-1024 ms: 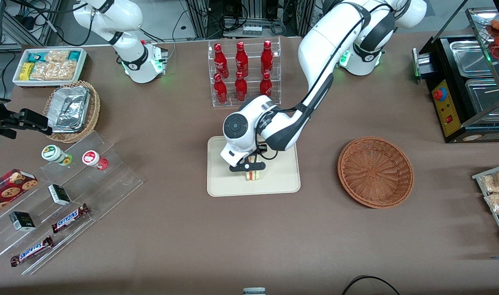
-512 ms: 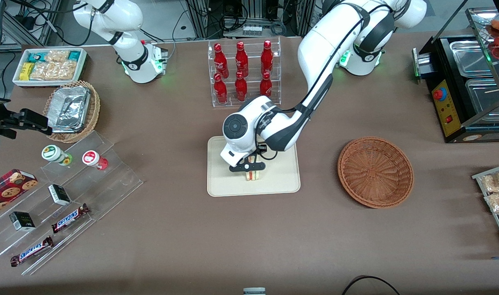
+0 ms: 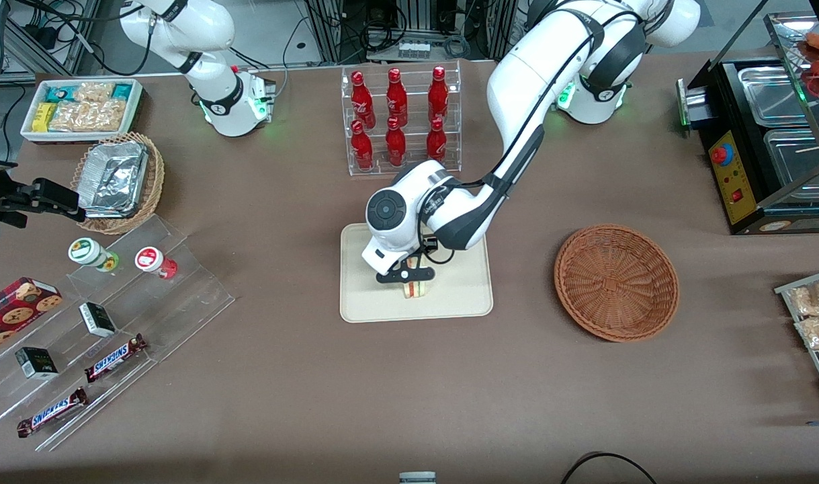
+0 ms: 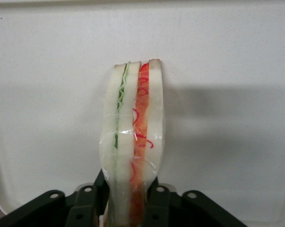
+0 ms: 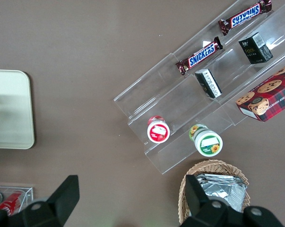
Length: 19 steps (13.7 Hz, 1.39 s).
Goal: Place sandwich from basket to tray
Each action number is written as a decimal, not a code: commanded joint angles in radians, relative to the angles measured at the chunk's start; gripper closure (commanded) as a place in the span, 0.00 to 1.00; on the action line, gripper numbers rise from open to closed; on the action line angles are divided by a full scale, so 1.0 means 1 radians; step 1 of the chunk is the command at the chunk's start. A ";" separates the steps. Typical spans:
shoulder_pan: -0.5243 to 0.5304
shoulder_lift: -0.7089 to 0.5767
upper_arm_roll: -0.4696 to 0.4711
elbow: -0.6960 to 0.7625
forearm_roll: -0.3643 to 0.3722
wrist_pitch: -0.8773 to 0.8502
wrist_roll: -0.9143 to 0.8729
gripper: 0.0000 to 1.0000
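My left gripper (image 3: 409,275) hangs low over the cream tray (image 3: 463,296), about at its middle. It is opening to let go of the sandwich (image 3: 415,290), a pale wedge with green and red-orange layers. In the left wrist view the sandwich (image 4: 133,127) stands on edge between the two black fingers (image 4: 156,201), with the tray surface (image 4: 227,56) close under it. The reddish-brown basket (image 3: 616,282) lies on the table toward the working arm's end, with nothing in it.
A clear rack of red bottles (image 3: 399,121) stands just past the tray, farther from the front camera. Toward the parked arm's end are a stepped acrylic shelf of snacks (image 3: 113,309), a tan wicker basket with foil trays (image 3: 117,180) and a white snack bin (image 3: 80,107). A black warmer (image 3: 765,134) stands beside the reddish-brown basket.
The gripper with the sandwich has shifted only slightly over the tray; the sandwich shows in the same place and at the same tilt. The grip is opening.
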 commanded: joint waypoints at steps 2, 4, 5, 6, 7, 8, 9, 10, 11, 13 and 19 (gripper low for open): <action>-0.018 0.017 0.014 0.030 0.019 0.002 -0.011 0.00; -0.018 0.012 0.014 0.030 0.019 0.000 -0.013 0.00; -0.018 0.009 0.014 0.030 0.019 -0.006 -0.014 0.00; -0.018 0.003 0.014 0.030 0.021 -0.009 -0.019 0.00; -0.018 -0.008 0.014 0.030 0.024 -0.014 -0.022 0.00; -0.019 -0.014 0.014 0.028 0.024 -0.015 -0.025 0.00; -0.021 -0.028 0.014 0.028 0.021 -0.034 -0.023 0.00; -0.021 -0.057 0.012 0.028 0.018 -0.075 -0.025 0.00; -0.021 -0.084 0.012 0.028 0.009 -0.125 -0.028 0.00; -0.020 -0.146 0.011 0.030 0.004 -0.188 -0.026 0.00; 0.069 -0.278 0.022 0.031 -0.045 -0.278 -0.020 0.00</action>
